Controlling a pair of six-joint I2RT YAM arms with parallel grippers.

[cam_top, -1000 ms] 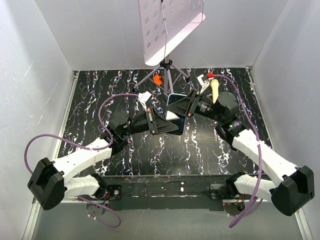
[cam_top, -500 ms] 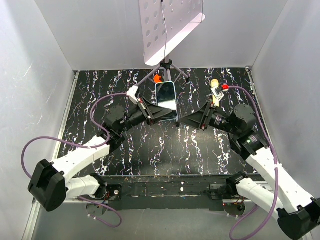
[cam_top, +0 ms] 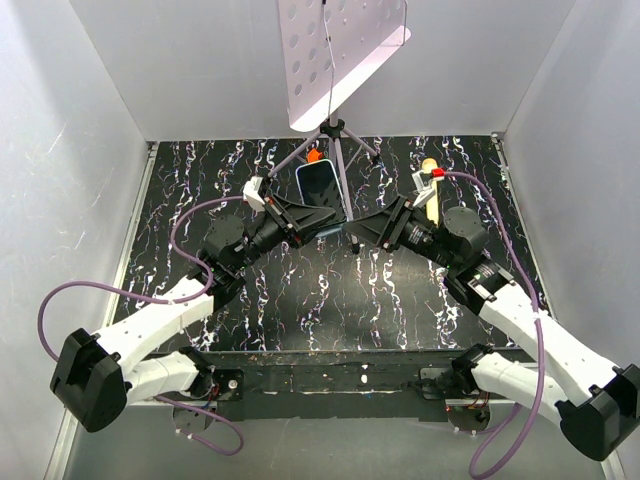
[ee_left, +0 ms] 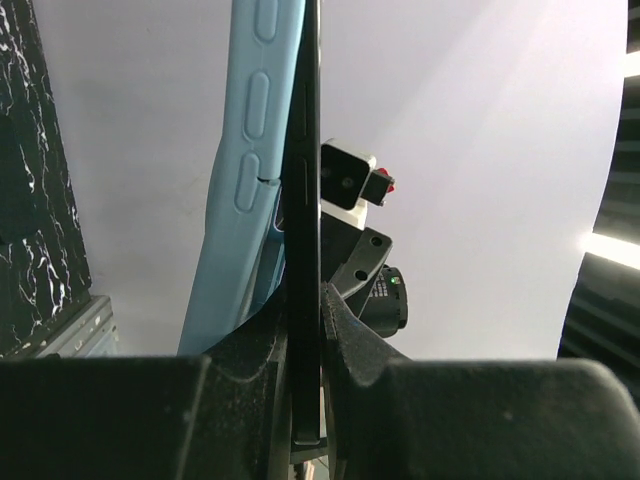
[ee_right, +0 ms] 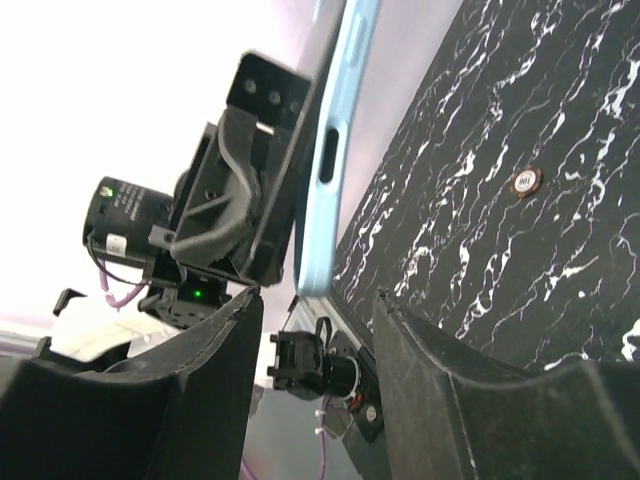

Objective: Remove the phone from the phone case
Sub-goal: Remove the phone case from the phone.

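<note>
My left gripper point(cam_top: 312, 214) is shut on the phone point(cam_top: 322, 186) and holds it upright above the table, dark screen facing the top camera. The light blue phone case point(cam_top: 299, 180) rims it. In the left wrist view the dark phone edge point(ee_left: 303, 200) is pinched between my fingers at the left gripper point(ee_left: 305, 320), and the case point(ee_left: 240, 180) bows away from it on the left. My right gripper point(cam_top: 352, 233) is open by the phone's lower right corner. In the right wrist view the case's corner point(ee_right: 330, 190) hangs just above the open right gripper point(ee_right: 315, 300), not touched.
A tripod point(cam_top: 335, 140) carrying a perforated white board point(cam_top: 340, 60) stands at the back centre, just behind the phone, with an orange piece point(cam_top: 314, 157) at its foot. A small round disc point(ee_right: 524, 181) lies on the black marbled table point(cam_top: 300, 290). White walls enclose three sides.
My right gripper moved off the phone, drew back to the right, then came back in below its corner. My left gripper carried the phone to the left and farther back.
</note>
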